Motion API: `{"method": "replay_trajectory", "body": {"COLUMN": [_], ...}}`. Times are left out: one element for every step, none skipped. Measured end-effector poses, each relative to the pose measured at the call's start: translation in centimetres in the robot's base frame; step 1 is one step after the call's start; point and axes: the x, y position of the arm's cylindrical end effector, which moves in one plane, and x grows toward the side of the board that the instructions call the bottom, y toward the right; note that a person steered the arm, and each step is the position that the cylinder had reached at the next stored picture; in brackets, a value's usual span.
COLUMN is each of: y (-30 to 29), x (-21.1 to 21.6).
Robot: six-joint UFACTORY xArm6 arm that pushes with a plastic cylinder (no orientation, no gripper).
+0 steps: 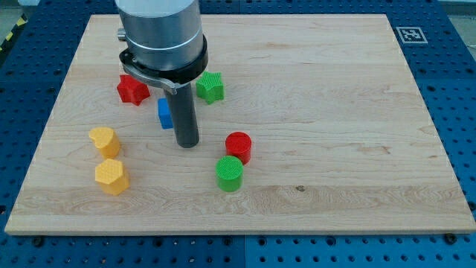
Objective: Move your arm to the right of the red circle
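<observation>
A small white square tag with a black square-patterned marker [410,34] is lying at the top right corner of the pale wooden tabletop [335,112]; it is carrying a coded pattern only, with no letters or numbers that can be read. Nothing else in view is showing any text, label, brand or number that can be made out.

The counter [335,112] is pale wood with fine grain and a smooth matt finish. The red circle [239,147] and green circle [230,173] look like matt plastic with ribbed tops. The rod ending in my tip [187,144] is dark with a dull sheen; the housing [161,26] above is brushed grey metal.
</observation>
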Motion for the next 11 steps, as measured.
{"method": "replay_trajectory", "body": {"y": [0.6, 1.8, 2.8, 3.7, 5.6, 8.1, 11.8, 16.1, 16.6, 16.3, 12.7], "x": [0.0, -0.2, -0.5, -0.8, -1.4, -3.0, -3.6, -1.4, 1.6, 2.2, 2.3]}}
